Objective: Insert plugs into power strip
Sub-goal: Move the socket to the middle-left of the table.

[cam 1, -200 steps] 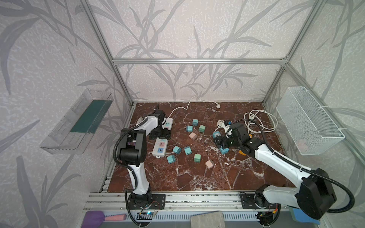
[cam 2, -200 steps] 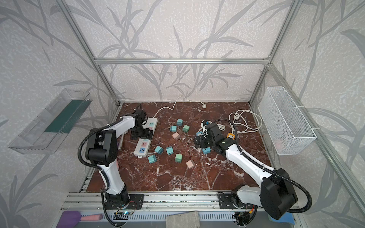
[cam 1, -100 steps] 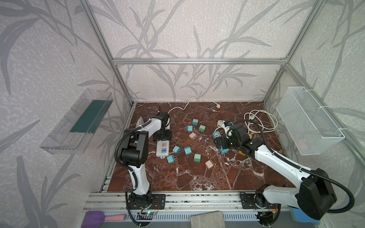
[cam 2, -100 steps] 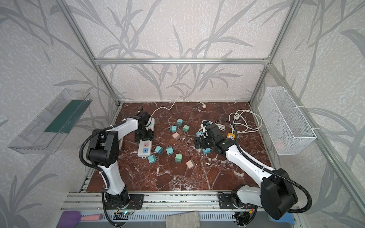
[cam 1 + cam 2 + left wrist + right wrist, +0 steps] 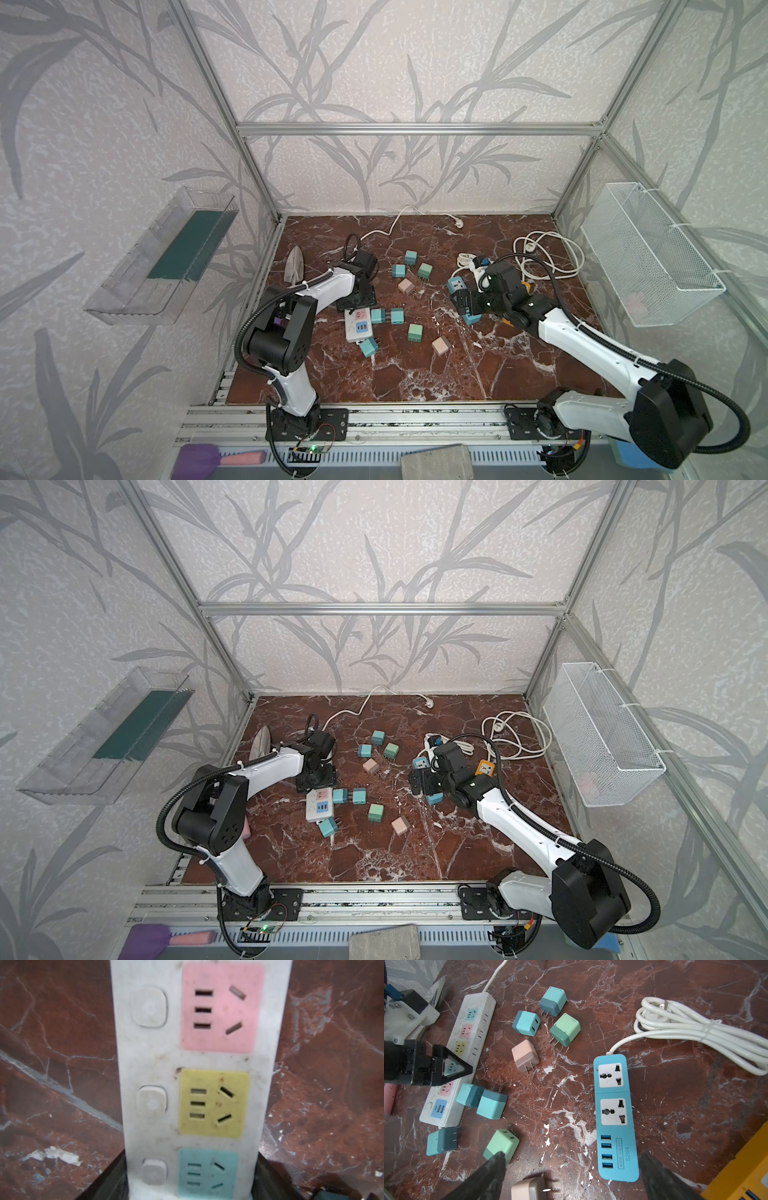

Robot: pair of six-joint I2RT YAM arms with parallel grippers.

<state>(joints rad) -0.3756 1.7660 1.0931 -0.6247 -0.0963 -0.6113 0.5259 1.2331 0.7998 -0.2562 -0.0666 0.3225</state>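
Marble tabletop (image 5: 415, 374), power strip (image 5: 358, 326) lengthwise front-to-back

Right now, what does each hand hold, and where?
Left hand clamps the white power strip across its long sides at a teal socket; right hand holds nothing.

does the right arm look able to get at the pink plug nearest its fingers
Probably yes: the right arm's fingers stand open close to the pink plug, which lies loose on the marble with nothing over it. The green plug beside it might get nudged.
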